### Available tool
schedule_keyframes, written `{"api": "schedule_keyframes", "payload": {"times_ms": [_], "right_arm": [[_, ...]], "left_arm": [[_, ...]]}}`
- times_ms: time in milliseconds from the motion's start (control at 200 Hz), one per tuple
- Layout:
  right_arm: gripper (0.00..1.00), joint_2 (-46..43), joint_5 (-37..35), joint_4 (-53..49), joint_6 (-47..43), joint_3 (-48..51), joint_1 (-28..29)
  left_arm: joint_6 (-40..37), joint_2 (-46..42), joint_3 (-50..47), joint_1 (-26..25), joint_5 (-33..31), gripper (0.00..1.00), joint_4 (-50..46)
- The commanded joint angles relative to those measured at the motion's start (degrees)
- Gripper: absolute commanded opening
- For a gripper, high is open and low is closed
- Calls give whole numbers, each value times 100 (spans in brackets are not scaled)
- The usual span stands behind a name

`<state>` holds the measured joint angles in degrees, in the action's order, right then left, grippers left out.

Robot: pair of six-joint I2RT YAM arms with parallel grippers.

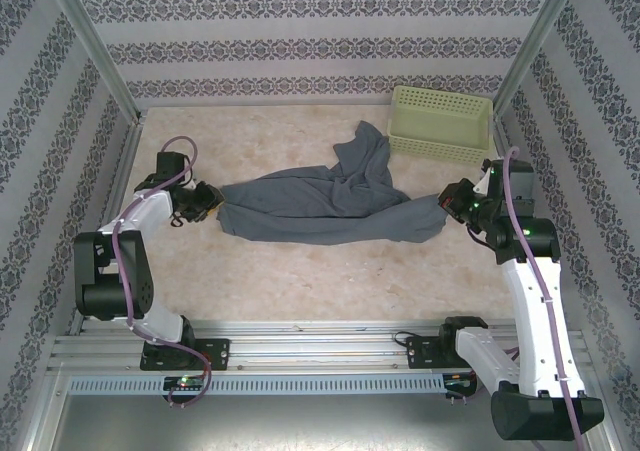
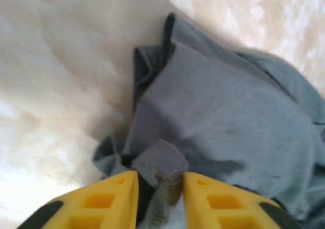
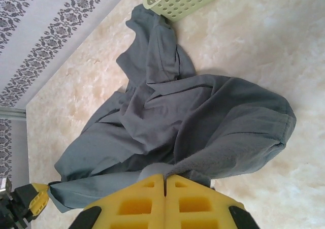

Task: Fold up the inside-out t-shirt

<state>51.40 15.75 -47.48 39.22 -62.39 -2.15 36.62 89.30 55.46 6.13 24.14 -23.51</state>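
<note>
One tabletop (image 1: 300,276): pale cream, mottled like marble, bare in front of the cloth and behind its left half.
Room: wallpapered panels (image 1: 300,31) with dark floral bands close off the back and both sides; metal posts (image 1: 95,46) slant up from the back corners.
Near edge: a slotted aluminium rail (image 1: 320,336) carries both arm bases.
Inside-out t-shirt (image 1: 320,209): slate blue-grey, crumpled, drawn out in a long band across the middle of the table from one gripper to the other; one part runs back toward the basket.
Basket (image 1: 440,123): pale yellow-green, perforated, at the back right by the wall; the shirt's rear part ends touching or just beside its front left corner.
Left gripper (image 1: 212,203): low at the shirt's left end; its yellow fingers (image 2: 119,198) stand partly apart with a small fold of cloth lying in the gap; whether they press on it cannot be told.
Right gripper (image 1: 447,199): at the shirt's right end; its fingers (image 3: 190,201) are closed tight together, pinching the hem.
In the way: the basket just behind the right arm; a side wall near each arm's outer side.
Open room: a wide bare strip between shirt and rail, and bare surface at the back left.
</note>
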Motion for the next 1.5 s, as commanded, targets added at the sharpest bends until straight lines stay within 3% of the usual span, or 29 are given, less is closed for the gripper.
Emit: {"api": "schedule_keyframes", "payload": {"times_ms": [0, 135, 220, 460, 739, 879, 984, 1254, 1499], "right_arm": [[0, -15, 16, 237, 51, 36, -60], [0, 2, 82, 330, 102, 102, -62], [0, 11, 110, 384, 145, 154, -56], [0, -5, 117, 407, 148, 212, -57], [0, -27, 56, 389, 121, 292, -62], [0, -7, 67, 409, 126, 289, -57], [0, -23, 60, 424, 132, 285, -57], [0, -42, 11, 376, 121, 307, -63], [0, -42, -45, 336, 77, 280, -66]], "left_arm": [[-258, -423, -121, -217, -1014, 45, -217], [-258, -1068, -357, -675, -1741, 58, -514], [-286, -1091, -352, -892, -1830, 60, -624], [-529, -395, 188, -997, -1995, 58, -877], [-652, 127, 592, -1026, -2117, 45, -1007], [-734, 181, 701, -1081, -1803, 51, -988], [-786, 261, 821, -1286, -2100, 53, -1131], [-735, 738, 1052, -1288, -2360, 38, -1344], [-693, 306, 838, -1181, -2644, 23, -1339]]}}
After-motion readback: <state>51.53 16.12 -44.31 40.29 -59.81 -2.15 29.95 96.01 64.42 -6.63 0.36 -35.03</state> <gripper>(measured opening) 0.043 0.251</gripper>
